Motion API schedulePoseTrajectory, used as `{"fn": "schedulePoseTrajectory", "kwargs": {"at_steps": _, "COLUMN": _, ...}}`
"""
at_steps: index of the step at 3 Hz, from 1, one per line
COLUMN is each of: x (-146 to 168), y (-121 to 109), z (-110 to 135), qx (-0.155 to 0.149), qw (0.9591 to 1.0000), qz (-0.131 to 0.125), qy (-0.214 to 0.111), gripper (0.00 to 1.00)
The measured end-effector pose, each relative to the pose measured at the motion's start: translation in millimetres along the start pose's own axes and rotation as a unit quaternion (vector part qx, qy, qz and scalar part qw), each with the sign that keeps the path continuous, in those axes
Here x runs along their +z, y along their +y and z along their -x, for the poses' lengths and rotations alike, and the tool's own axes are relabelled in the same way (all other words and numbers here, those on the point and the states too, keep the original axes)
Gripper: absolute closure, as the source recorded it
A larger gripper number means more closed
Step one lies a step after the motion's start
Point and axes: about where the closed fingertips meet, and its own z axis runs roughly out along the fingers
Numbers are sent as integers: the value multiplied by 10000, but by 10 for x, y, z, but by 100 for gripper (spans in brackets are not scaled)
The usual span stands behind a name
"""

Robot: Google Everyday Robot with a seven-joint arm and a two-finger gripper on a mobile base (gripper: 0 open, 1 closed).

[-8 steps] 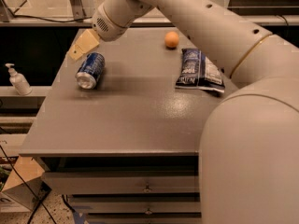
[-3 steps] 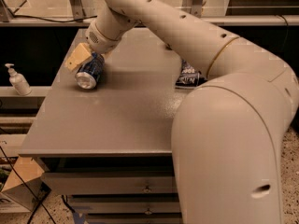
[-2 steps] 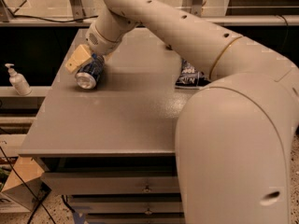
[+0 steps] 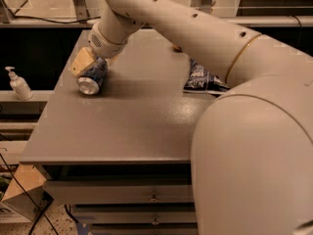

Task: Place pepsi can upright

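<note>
The pepsi can (image 4: 92, 76), blue with a shiny silver end toward the camera, lies on its side near the back left of the grey table (image 4: 122, 126). My gripper (image 4: 93, 65) is down at the can, straddling it from above and behind, with its tan left part against the can's left side. The can rests on the table top. My arm reaches in from the right and hides the gripper's right side.
A blue-and-white snack bag (image 4: 201, 80) lies at the right, partly under my arm. A small orange object (image 4: 176, 47) peeks out behind the arm. A soap bottle (image 4: 19, 84) stands on a ledge left of the table. Drawers (image 4: 154, 197) sit below the front edge.
Since the earliest frame my gripper has come down from above and left of the can onto it. Over the last second it has barely moved; the can lies in the same place.
</note>
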Motion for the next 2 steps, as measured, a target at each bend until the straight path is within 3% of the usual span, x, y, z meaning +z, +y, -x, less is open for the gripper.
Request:
{"fn": "schedulePoseTrajectory", "kwargs": {"at_steps": 1, "x": -34, "y": 32, "z": 70, "qx": -110, "qw": 9999, "qz": -17, "qy": -74, "gripper": 61}}
{"fn": "schedulePoseTrajectory", "kwargs": {"at_steps": 2, "x": 49, "y": 41, "z": 110, "qx": -164, "qw": 9997, "qz": 158, "qy": -109, "gripper": 83}}
